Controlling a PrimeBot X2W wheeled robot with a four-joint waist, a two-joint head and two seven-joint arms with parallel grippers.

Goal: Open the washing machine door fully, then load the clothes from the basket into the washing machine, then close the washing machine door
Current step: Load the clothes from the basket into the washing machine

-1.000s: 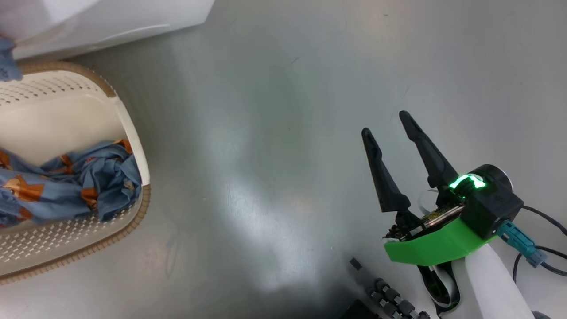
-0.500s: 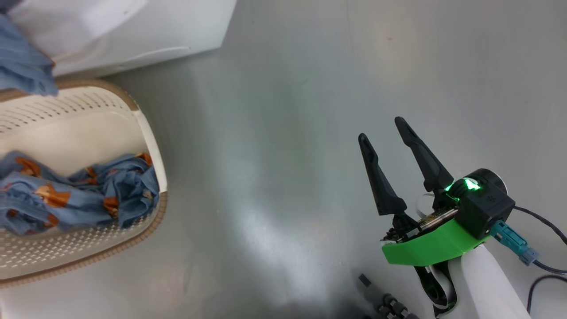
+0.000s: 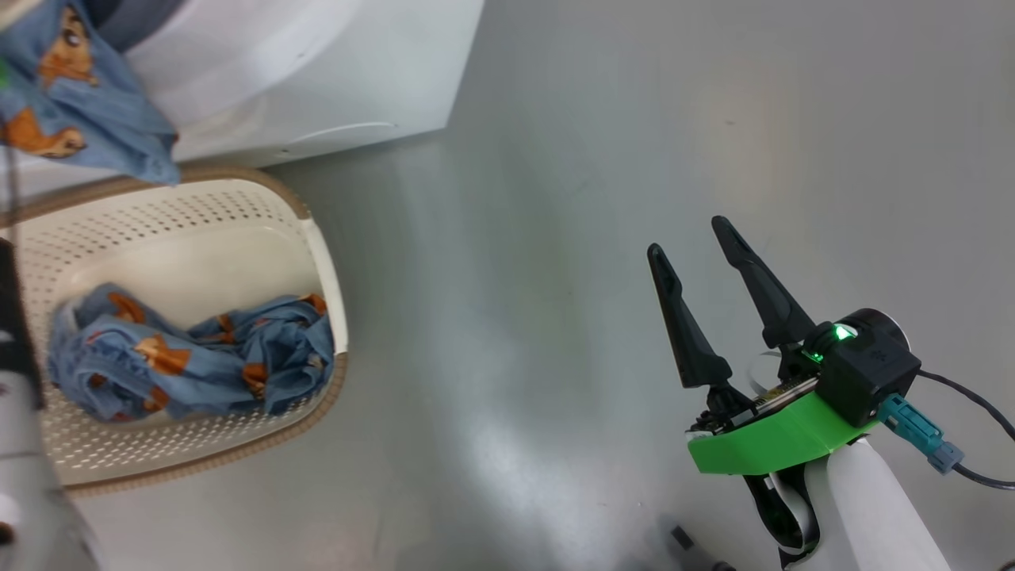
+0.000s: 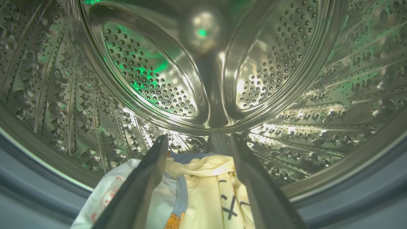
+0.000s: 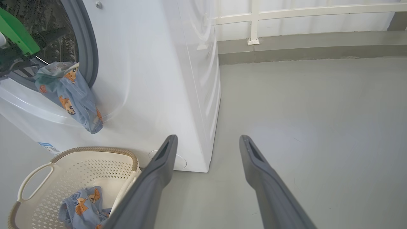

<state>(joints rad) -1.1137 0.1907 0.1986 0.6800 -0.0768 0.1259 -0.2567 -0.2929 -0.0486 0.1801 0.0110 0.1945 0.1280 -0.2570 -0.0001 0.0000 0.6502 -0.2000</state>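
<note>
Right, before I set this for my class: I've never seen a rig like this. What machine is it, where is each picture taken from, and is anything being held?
It is a wheeled robot with two arms, each ending in a two-fingered gripper. The head camera looks down at the grey floor, the basket with clothes in it, and the right gripper, which is open and empty. The left wrist camera looks along the left gripper into the steel drum. Its fingers stand wide apart, with pale cloth lying between them, apparently not gripped. The right wrist camera shows the washing machine from outside, with one bear-print garment hanging over its opening.
</note>
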